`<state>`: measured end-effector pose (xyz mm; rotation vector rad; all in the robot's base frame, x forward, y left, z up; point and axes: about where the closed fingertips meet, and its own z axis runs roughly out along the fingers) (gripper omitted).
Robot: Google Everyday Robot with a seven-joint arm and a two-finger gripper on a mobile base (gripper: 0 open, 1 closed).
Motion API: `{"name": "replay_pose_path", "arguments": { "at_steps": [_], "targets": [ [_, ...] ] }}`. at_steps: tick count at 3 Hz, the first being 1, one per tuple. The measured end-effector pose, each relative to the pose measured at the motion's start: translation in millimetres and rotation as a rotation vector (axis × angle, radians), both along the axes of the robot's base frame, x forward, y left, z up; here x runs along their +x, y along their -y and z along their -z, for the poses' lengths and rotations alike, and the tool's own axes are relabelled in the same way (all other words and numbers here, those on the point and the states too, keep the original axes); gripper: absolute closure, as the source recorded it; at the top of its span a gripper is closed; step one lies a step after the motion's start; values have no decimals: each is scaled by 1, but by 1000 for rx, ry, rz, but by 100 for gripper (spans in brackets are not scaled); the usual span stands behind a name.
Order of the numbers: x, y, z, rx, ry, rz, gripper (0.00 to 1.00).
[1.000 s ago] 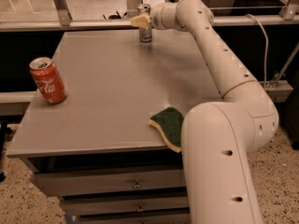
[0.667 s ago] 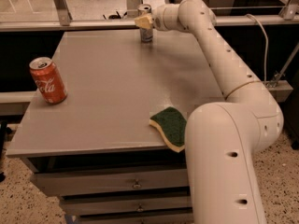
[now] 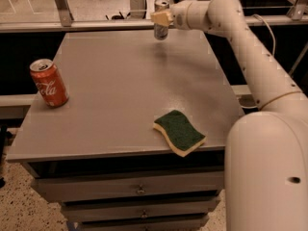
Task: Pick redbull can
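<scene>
Right now I have the hand [image 3: 161, 18] out at the far edge of the worktop [image 3: 120, 81], at about 12 o'clock from its centre, and it is clenched around the redbull can [image 3: 160, 31]. One pale finger lies across the front of the can at mid-height, with the silver top showing above it and the lower body below. The can stands upright in the grip. Its base hangs above the worktop, and a faint dark patch lies on the grey surface directly beneath. The arm [image 3: 250, 47] reaches in from 3 o'clock, its wrist level with the can, and its thick white lower part fills my view at 4 to 5 o'clock. A red Coca-Cola can [image 3: 48, 83] stands upright near the worktop's edge at 9 o'clock, well apart from the hand. A green and yellow sponge [image 3: 179, 132] lies flat near the front edge at about 5 o'clock. Drawer fronts [image 3: 139, 189] show below the worktop.
</scene>
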<state>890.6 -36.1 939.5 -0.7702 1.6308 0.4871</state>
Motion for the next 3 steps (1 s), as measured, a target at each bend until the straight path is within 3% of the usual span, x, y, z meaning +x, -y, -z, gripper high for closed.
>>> {"name": "replay_pose_path", "arguments": {
  "at_steps": [1,2,3],
  "targets": [
    [-44,19,-23,112,23,-132,100],
    [-96,17,-49,230,31,-295,100],
    [-101,10,-52,246,27,-318,100]
  ]
}}
